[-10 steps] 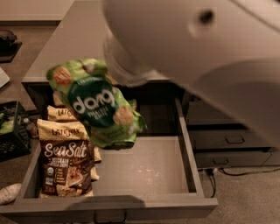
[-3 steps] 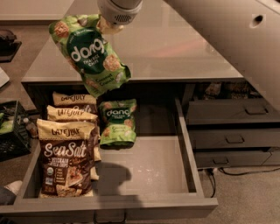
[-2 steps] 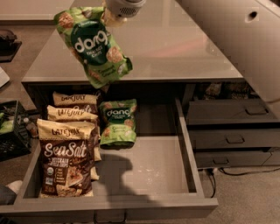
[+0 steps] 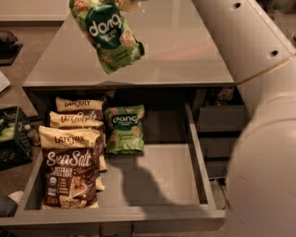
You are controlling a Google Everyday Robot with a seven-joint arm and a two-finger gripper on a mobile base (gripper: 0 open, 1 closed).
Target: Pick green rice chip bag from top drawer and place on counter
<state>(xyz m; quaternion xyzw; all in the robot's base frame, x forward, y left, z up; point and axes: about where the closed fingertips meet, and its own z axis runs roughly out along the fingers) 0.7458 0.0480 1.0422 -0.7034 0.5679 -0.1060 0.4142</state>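
A green rice chip bag [image 4: 108, 34] with a teal "dang" circle hangs tilted in the air above the front left part of the counter [image 4: 185, 51]. My gripper [image 4: 128, 3] sits at the very top edge of the view, shut on the bag's upper end and mostly cut off. A second, look-alike green bag [image 4: 125, 127] leans at the back of the open top drawer [image 4: 157, 178]. My pale arm [image 4: 259, 92] fills the right side of the view.
Three brown Late July "Sea Salt" bags [image 4: 69, 166] stand in a row along the drawer's left side. Darker drawers [image 4: 217, 120] sit to the right, partly behind my arm. A black crate [image 4: 11, 139] stands on the floor at left.
The held green bag has risen out of the drawer and now hangs higher over the counter. My arm has swung to the right side of the view.
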